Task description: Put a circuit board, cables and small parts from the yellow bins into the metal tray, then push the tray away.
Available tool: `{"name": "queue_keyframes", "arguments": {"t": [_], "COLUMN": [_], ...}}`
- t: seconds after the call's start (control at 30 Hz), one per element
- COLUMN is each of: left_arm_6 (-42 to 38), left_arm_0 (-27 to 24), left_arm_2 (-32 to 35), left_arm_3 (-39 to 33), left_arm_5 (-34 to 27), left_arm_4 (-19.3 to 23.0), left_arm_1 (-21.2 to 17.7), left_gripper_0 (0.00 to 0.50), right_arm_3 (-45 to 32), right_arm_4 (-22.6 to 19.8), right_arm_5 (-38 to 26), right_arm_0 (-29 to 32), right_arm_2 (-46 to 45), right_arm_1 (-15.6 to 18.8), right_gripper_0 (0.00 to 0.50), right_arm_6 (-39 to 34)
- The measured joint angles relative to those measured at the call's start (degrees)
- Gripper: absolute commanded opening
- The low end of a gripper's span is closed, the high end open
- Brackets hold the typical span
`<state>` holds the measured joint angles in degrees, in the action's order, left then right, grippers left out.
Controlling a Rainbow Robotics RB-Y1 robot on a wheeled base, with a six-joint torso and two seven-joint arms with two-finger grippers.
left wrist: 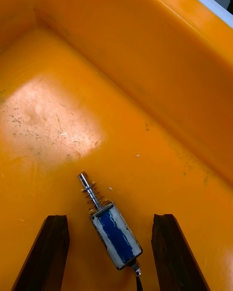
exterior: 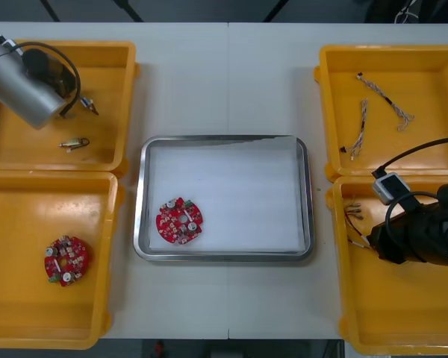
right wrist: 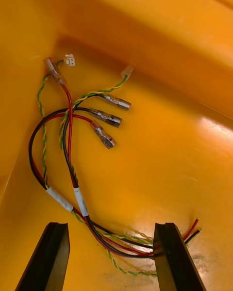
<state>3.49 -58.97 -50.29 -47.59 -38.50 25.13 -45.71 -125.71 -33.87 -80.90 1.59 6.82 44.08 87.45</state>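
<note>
A red circuit board (exterior: 179,221) lies in the metal tray (exterior: 225,254), near its left side. My left gripper (left wrist: 110,218) is low in the far left yellow bin (exterior: 112,153), open, with a small metal part (left wrist: 115,235), blue-bodied with a spring, lying between its fingers (left wrist: 47,252). My right gripper (right wrist: 110,225) hangs open in the near right yellow bin (exterior: 343,298). It sits over a bundle of red, black and yellow cables (right wrist: 70,140), whose strands run across the bin floor between its fingers (right wrist: 174,257).
A second circuit board (exterior: 66,260) lies in the near left bin (exterior: 108,246). Another small metal part (exterior: 75,143) rests in the far left bin. Twisted blue and white cables (exterior: 384,97) lie in the far right bin (exterior: 325,112).
</note>
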Motion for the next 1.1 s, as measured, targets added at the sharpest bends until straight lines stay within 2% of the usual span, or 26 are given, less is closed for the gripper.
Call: {"name": "queue_keyframes", "arguments": {"t": [0.3,0.33,0.37,0.4,0.43,0.47,0.5,0.53,0.73,0.77,0.87,0.93,0.97,1.0,1.1], "left_arm_6": [0.0,0.0,0.0,0.0,0.0,0.0,0.0,0.0,0.0,0.0,0.0,0.0,0.0,0.0,0.0], "left_arm_0": [-0.6,-0.6,-0.6,-0.6,-0.6,-0.7,-0.7,-0.8,-1.3,-1.3,-1.3,-1.3,-1.3,-1.3,-1.3], "left_arm_2": [-2.5,-2.5,-2.5,-2.5,-2.6,-2.7,-3.0,-3.3,-5.4,-5.4,-5.5,-5.5,-5.5,-5.5,-5.5], "left_arm_3": [0.8,1.1,1.4,1.7,2.0,2.1,2.2,2.3,2.4,2.4,2.4,2.4,2.4,2.4,2.4], "left_arm_5": [0.0,0.0,0.0,0.1,0.1,0.1,0.2,0.3,0.6,0.7,0.8,0.8,0.9,0.9,0.9], "left_arm_4": [-3.9,-4.5,-5.0,-5.4,-5.7,-5.9,-6.1,-6.2,-6.6,-6.6,-6.6,-6.6,-6.6,-6.6,-6.6], "left_arm_1": [0.9,1.2,1.4,1.6,1.7,1.8,1.8,1.8,1.8,1.8,1.8,1.8,1.8,1.8,1.8], "left_gripper_0": [0.5,0.474,0.468,0.421,0.421,0.375,0.359,0.318,0.21,0.191,0.118,0.035,0.006,0.0,0.0], "right_arm_3": [3.4,3.9,4.3,4.7,5.0,5.3,5.5,5.6,5.7,5.7,5.7,5.7,5.7,5.7,5.7], "right_arm_4": [2.6,2.6,2.6,2.6,2.7,2.9,3.2,3.6,4.1,4.1,4.1,4.1,4.1,4.1,4.1], "right_arm_5": [3.7,4.0,4.2,4.5,4.8,5.0,5.2,5.3,5.4,5.4,5.4,5.4,5.4,5.4,5.7], "right_arm_0": [0.0,0.0,0.0,0.0,0.0,0.0,0.0,0.0,0.0,0.0,0.0,0.0,0.0,0.0,0.0], "right_arm_2": [3.8,4.1,4.2,4.4,4.6,4.8,5.0,5.2,6.1,6.1,6.1,6.1,6.1,6.1,6.1], "right_arm_1": [-0.3,-0.3,-0.4,-0.5,-0.6,-0.7,-0.8,-0.8,-0.9,-0.9,-0.9,-1.0,-1.0,-1.1,-1.1], "right_gripper_0": [0.5,0.5,0.5,0.5,0.5,0.5,0.5,0.5,0.5,0.482,0.342,0.149,0.107,0.071,0.012], "right_arm_6": [0.0,0.0,0.0,0.0,0.0,0.0,0.0,0.0,0.0,0.0,0.0,0.0,0.0,0.0,0.0]}}
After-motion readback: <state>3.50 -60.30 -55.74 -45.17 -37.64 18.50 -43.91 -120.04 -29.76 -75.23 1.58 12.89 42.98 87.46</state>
